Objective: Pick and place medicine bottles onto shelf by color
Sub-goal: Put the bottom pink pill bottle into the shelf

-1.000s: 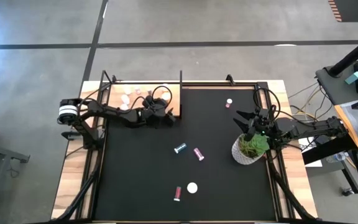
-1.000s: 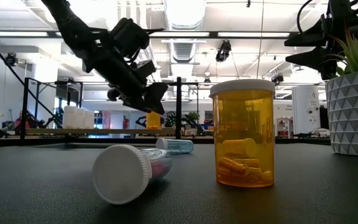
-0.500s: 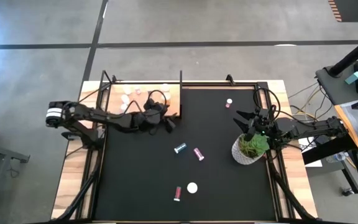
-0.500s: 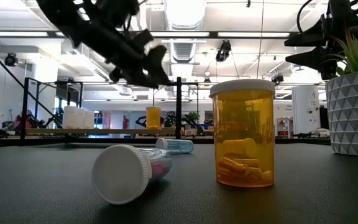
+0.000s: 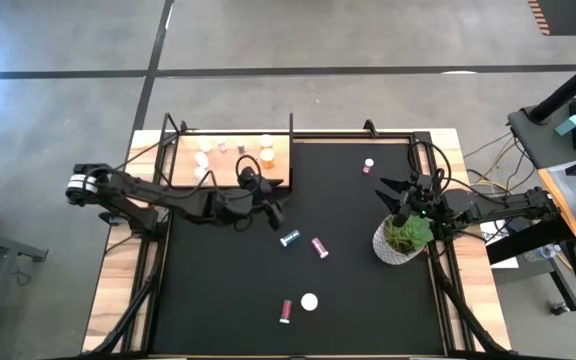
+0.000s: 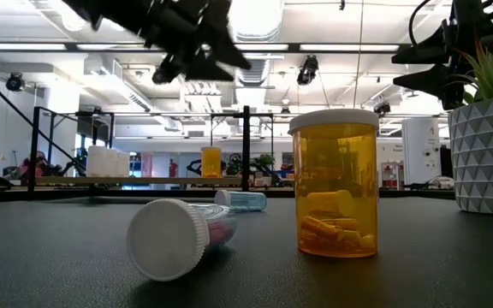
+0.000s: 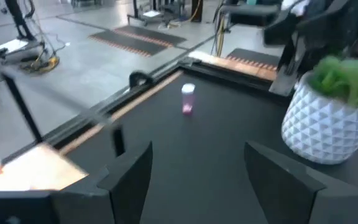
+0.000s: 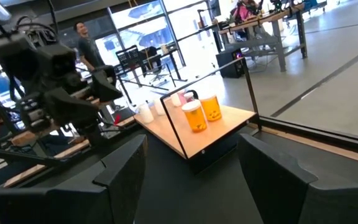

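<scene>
Step in hand: reach for next bottle. Left hand (image 5: 274,214) open, empty, above tabletop (image 5: 218,300). Right hand (image 5: 400,193) open, empty, parked over plant pot (image 5: 396,246). Next: blue bottle (image 5: 289,238), at five o'clock of left hand, to be grasped.

We are in a large robotics lab or industrial workshop hall. A bare concrete floor (image 5: 368,40) with dark taped lines surrounds the work table (image 5: 218,300), and hazard-striped floor markings (image 7: 145,36) lie farther off. Overhead we see exposed ducts (image 6: 255,68), pipes and strip lights. Other workbenches (image 8: 260,25), metal frames, loose cables and people (image 8: 82,37) at stations fill the room behind.
</scene>
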Tool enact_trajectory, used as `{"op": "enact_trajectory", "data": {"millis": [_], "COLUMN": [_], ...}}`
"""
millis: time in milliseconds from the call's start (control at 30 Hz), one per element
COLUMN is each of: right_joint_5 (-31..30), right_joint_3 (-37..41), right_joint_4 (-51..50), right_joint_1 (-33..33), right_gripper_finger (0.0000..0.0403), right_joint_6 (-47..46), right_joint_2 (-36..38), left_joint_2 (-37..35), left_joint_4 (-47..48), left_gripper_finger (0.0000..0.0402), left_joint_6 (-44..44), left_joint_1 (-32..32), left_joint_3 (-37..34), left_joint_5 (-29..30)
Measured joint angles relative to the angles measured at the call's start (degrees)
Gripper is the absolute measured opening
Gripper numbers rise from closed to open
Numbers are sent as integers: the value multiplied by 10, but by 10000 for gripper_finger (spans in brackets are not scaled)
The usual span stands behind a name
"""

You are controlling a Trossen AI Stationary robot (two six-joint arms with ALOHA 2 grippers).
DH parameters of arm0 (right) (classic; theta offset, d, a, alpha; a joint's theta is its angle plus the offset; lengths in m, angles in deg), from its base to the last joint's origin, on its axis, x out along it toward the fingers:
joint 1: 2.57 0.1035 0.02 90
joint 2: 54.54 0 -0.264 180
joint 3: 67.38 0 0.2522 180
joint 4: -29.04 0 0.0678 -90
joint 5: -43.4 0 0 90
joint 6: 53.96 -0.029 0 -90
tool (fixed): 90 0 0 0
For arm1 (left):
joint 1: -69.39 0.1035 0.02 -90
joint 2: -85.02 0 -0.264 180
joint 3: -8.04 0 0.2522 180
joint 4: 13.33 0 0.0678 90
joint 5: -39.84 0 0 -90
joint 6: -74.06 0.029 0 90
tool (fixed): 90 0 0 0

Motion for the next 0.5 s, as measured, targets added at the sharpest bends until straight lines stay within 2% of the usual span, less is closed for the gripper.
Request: {"op": "enact_trajectory", "data": {"millis": [267,500], "right_joint_5": [0,0], "right_joint_3": [0,0], "right_joint_4": [0,0], "right_joint_1": [0,0], "right_gripper_finger": [240,240], "right_joint_6": [0,0], "right_joint_2": [0,0], "left_joint_2": [15,29], "left_joint_4": [94,119], "left_gripper_finger": [238,238], "left_joint_6": [59,57], "left_joint_1": [-19,-53], "left_joint_3": [101,119], "left_joint_5": [-25,-43]}}
